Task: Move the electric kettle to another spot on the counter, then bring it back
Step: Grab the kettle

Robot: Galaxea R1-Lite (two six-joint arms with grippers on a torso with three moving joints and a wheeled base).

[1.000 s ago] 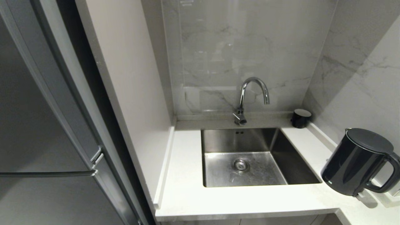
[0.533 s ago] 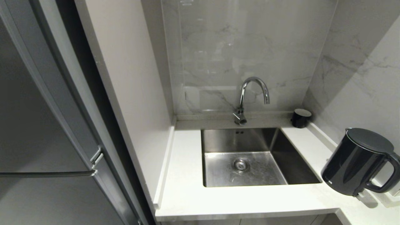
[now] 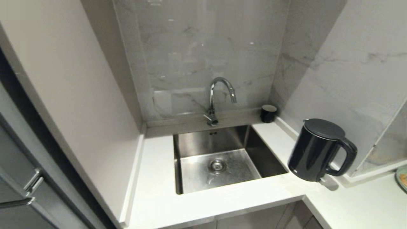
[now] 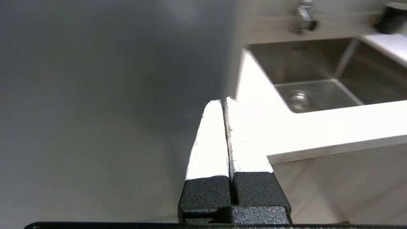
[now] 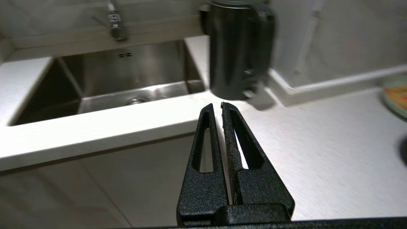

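Your electric kettle [image 3: 314, 149] stands upright on the counter [image 3: 349, 203], right of the sink [image 3: 219, 159], near its corner; bare worktop lies nearer. Sink basin holds nothing visible. Left gripper [image 4: 224, 101] and right gripper [image 5: 216, 106] are clenched, empty, short of the counter's near edge.

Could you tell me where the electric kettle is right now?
In the head view, the electric kettle stands upright on the counter, right of the sink.

My target, the glossy black electric kettle [image 3: 314, 152], stands upright at the right of the frame on the white counter [image 3: 222, 200], handle turned right; whether a base sits underneath, I cannot tell.
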